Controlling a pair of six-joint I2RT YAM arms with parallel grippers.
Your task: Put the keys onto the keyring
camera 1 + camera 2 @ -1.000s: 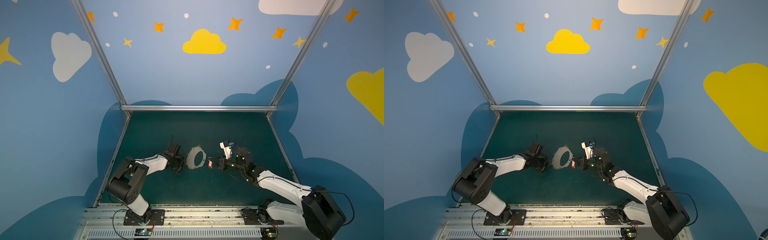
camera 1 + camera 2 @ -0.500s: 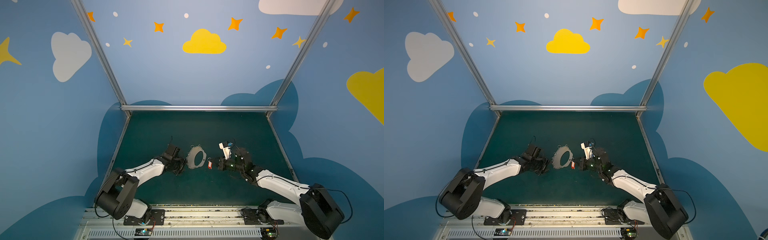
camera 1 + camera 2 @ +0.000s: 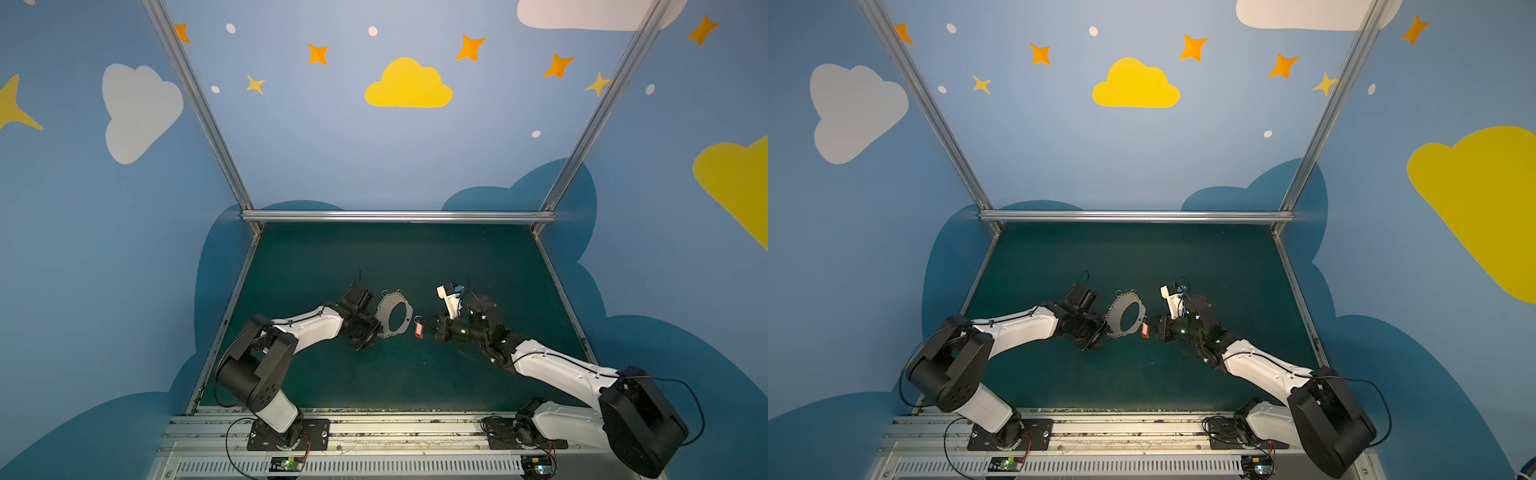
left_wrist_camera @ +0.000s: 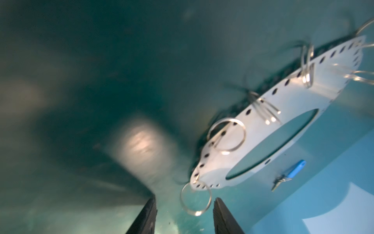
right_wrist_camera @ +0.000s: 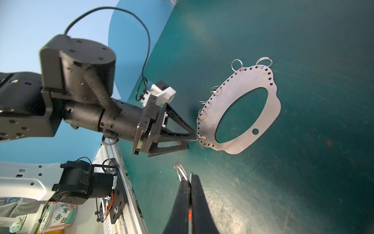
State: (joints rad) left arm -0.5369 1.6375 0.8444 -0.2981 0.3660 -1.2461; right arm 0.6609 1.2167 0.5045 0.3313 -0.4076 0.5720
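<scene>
Both flank the keyring (image 5: 272, 113): left pincer (image 4: 184, 202) parted around a wire ring (image 4: 196, 212), right pincer (image 5: 190, 176) clamping red-tagged key (image 3: 418, 330).

The keyring (image 5: 236, 89) was plain silver-grey, the red-orange key tag (image 3: 418, 331) and blue key tag (image 4: 296, 168) unpatterned, the mat (image 3: 374, 257) dark green.

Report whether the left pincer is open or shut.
Open: the left pincer shows its fingers apart in the left wrist view, one wire ring of the keyring in the gap.
</scene>
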